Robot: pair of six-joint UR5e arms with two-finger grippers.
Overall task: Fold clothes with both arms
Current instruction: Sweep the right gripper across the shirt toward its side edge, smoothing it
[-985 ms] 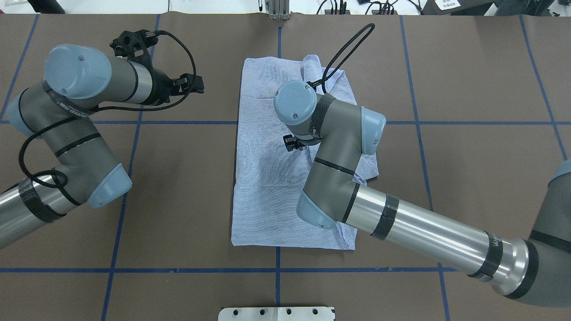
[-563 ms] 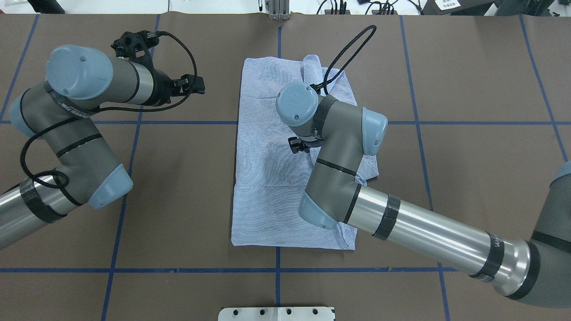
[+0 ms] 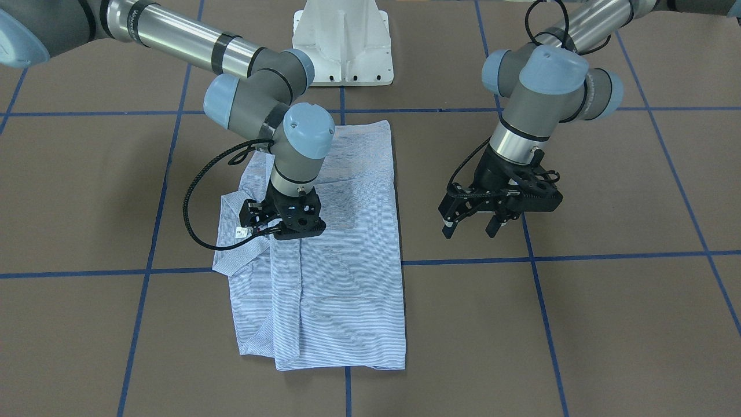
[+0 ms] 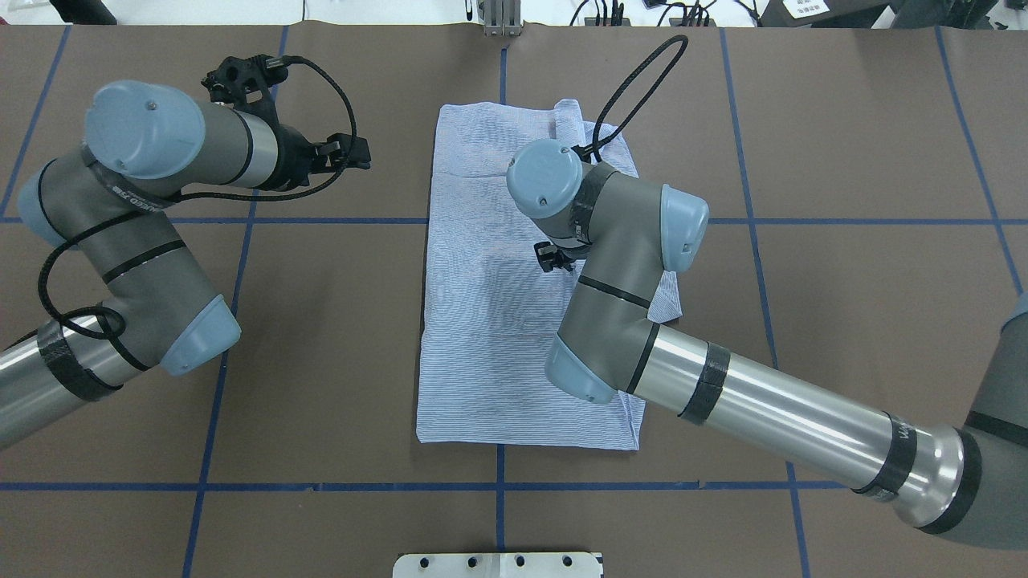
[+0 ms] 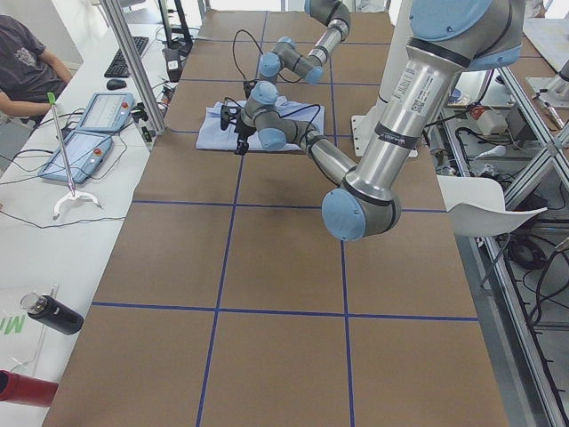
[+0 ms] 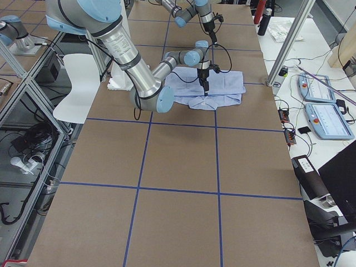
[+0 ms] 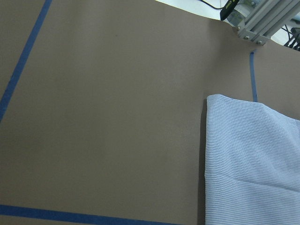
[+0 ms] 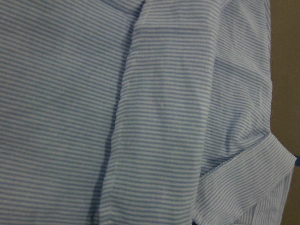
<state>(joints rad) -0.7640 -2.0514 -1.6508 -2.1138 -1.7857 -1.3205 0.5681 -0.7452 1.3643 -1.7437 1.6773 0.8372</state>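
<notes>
The clothes are one light blue striped shirt (image 4: 482, 321) lying flat mid-table, folded into a long narrow rectangle, with its collar and a sleeve edge sticking out on one side (image 3: 231, 255). My right gripper (image 3: 283, 233) hangs low over the shirt near the collar. Its fingers are mostly hidden by its own frame, so whether it is open or shut cannot be told. The right wrist view is filled with striped cloth (image 8: 140, 117) and a fold line. Beside the shirt, my left gripper (image 3: 470, 229) hovers over bare table, open and empty. Its wrist view catches a shirt corner (image 7: 253, 154).
Brown table paper with blue tape lines (image 4: 498, 486) surrounds the shirt. The white pedestal base (image 3: 341, 40) stands at the robot's edge. A side bench holds tablets (image 5: 84, 133) and a bottle (image 5: 53, 313), with a person (image 5: 27, 53) seated there.
My right arm has shifted a little to the right across the shirt, its gripper still low over the cloth. The left arm has hardly moved.
</notes>
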